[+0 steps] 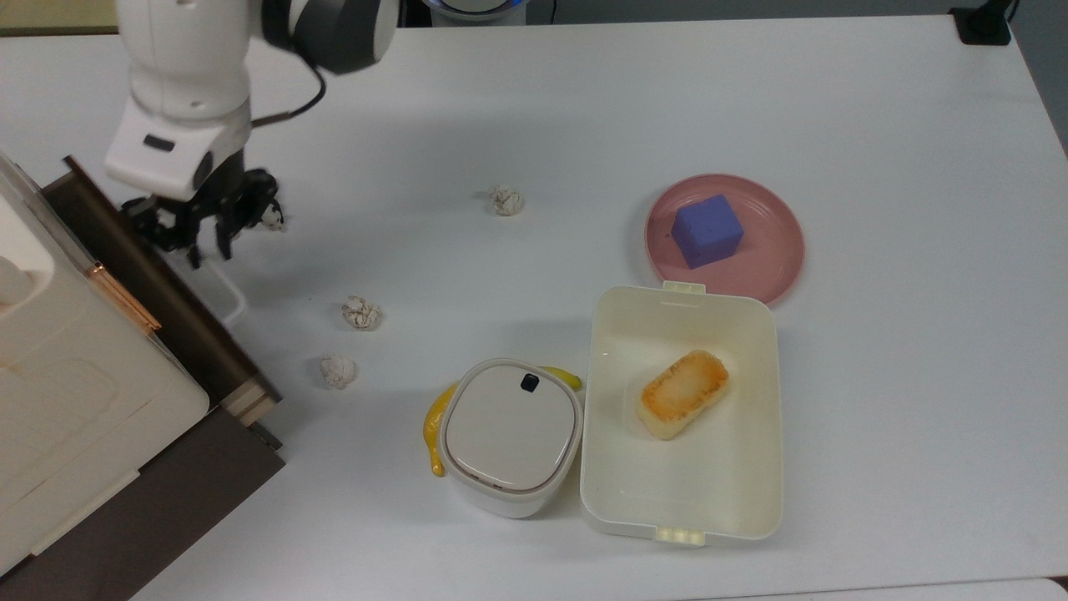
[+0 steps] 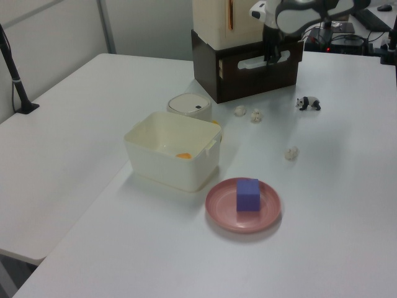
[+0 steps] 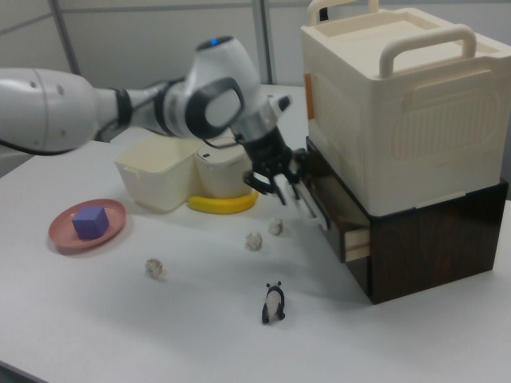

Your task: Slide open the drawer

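The dark brown drawer point(image 1: 167, 292) sticks partly out of the cream-white cabinet point(image 1: 75, 392) at the top view's left. Its white bar handle point(image 1: 221, 294) faces the table. My gripper point(image 1: 209, 246) hangs over the far end of that handle with its fingers closed on the bar. The left view shows the gripper point(image 2: 271, 57) at the drawer front point(image 2: 285, 62), on the white handle point(image 2: 255, 61). In the right view the gripper point(image 3: 281, 190) holds the handle point(image 3: 311, 207), and the drawer point(image 3: 339, 209) juts out from under the cabinet.
A panda figure point(image 1: 269, 219) stands right beside the gripper. Three paper balls point(image 1: 361, 312) point(image 1: 338, 370) point(image 1: 506, 200) lie in front of the drawer. Further right are a lidded white bin point(image 1: 511, 434) against a banana point(image 1: 434, 426), an open lunch box point(image 1: 759, 417) and a pink plate point(image 1: 776, 250) with a purple cube.
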